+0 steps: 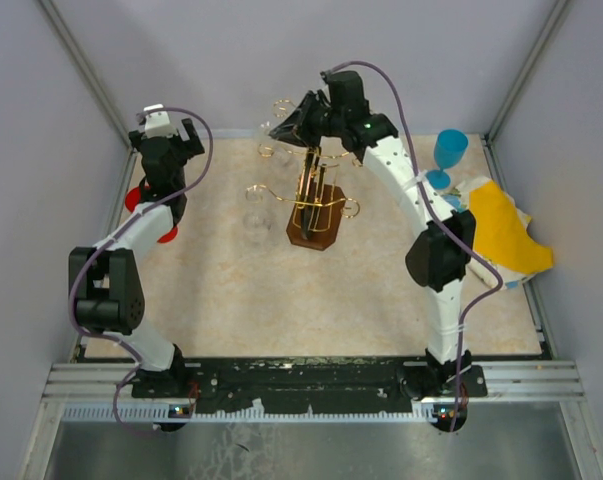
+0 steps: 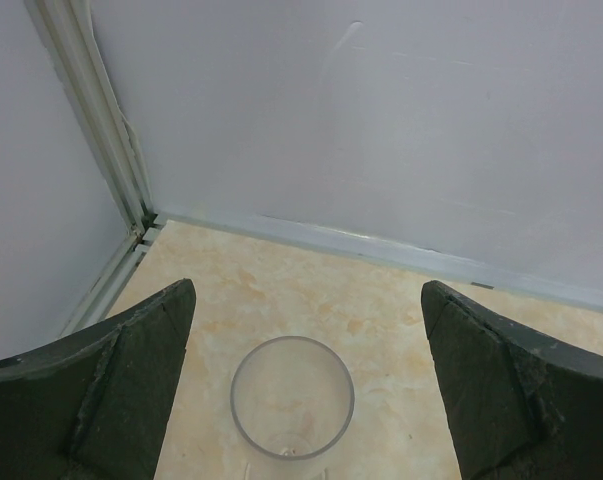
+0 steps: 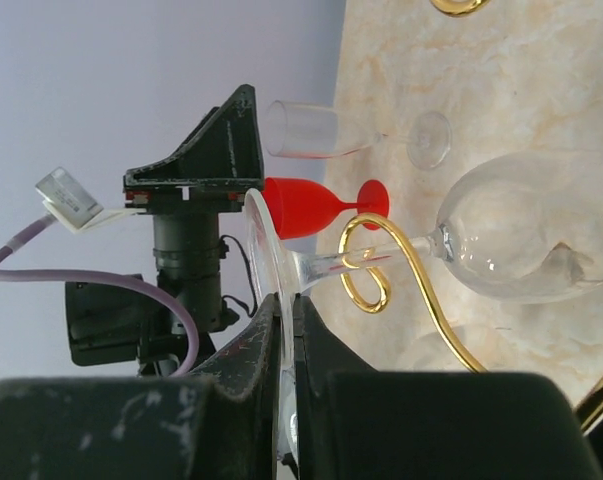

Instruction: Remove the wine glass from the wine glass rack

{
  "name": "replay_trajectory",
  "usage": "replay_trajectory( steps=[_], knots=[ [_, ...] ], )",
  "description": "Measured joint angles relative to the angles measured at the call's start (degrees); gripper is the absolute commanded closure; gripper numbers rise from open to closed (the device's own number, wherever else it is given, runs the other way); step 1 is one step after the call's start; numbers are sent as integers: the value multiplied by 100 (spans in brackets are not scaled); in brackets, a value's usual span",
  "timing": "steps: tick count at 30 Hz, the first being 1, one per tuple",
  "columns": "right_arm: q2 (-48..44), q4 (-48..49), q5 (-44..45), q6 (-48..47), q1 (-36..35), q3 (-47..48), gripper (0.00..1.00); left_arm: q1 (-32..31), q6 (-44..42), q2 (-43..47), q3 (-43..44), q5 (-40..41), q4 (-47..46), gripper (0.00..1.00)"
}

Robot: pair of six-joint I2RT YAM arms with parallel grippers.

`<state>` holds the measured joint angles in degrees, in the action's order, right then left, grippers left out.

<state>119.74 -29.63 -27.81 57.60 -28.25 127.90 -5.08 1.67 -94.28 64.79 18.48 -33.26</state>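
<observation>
R hand (image 3: 281, 310) pinches shut on the wine glass (image 3: 521, 225) foot; it hangs on a wine glass rack (image 1: 314, 230) hook. L hand (image 2: 306, 290) is wide open, holds nothing.

Gold wine glass rack (image 1: 316, 192), clear wine glass (image 3: 521, 232), red goblet (image 3: 306, 208), blue goblet (image 1: 449, 150), beige marbled table (image 1: 281, 300).

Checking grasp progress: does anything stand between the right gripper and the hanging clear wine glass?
Nothing visible: the right gripper is shut on the clear wine glass's foot. Only a curled hook of the gold wire rack holds its stem.
</observation>
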Motion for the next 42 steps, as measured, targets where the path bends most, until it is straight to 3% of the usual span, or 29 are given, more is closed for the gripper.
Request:
replay_trajectory(
  steps=[17, 42],
  knots=[
    [-1099, 776, -223, 52, 94, -2044, 100, 0, 245, 254, 142, -236, 573, 0],
    [-1786, 1504, -1338, 522, -92, -2221, 100, 7, 756, 848, 870, -706, 2306, 0]
  ],
)
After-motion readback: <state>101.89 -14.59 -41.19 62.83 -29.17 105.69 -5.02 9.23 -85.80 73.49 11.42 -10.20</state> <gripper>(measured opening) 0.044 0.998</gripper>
